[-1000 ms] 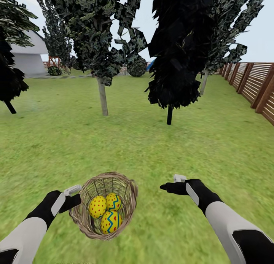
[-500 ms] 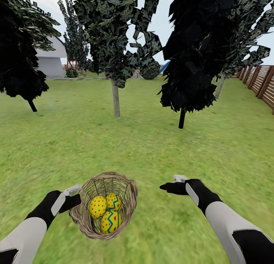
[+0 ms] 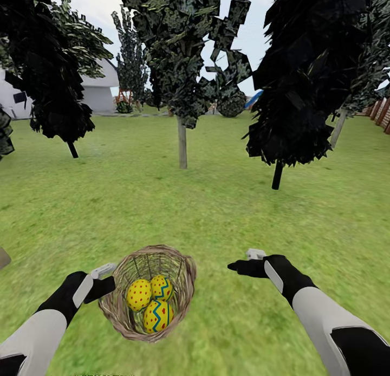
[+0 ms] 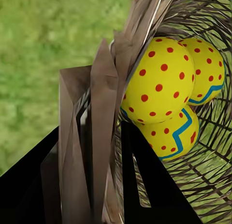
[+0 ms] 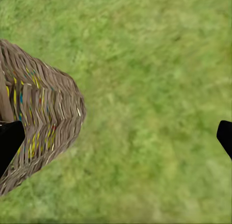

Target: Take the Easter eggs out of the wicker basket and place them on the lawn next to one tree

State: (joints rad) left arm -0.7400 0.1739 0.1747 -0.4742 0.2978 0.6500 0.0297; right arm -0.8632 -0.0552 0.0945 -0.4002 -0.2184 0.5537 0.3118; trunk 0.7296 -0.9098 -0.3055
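My left gripper [image 3: 106,282] is shut on the rim of the wicker basket [image 3: 183,276], which hangs tilted just above the lawn [image 3: 216,213]. Three yellow Easter eggs with red dots lie inside it [image 3: 138,295] [image 3: 161,286] [image 3: 157,315]. The left wrist view shows the eggs [image 4: 157,88] close up, with the woven rim [image 4: 104,112] pinched between my black fingers [image 4: 150,185]. My right gripper [image 3: 238,266] hovers open to the right of the basket, holding nothing. A tree with a pale trunk [image 3: 182,143] stands straight ahead.
A dark tree on a black stem [image 3: 277,175] stands at the right, another [image 3: 71,148] at the left. A wooden fence [image 3: 383,113] shows at the far right and a white house [image 3: 100,97] behind. Open grass lies between me and the trees.
The whole view has swung left, so trees and fence sit further right in the picture. Arms, basket and eggs keep the same places relative to the camera.
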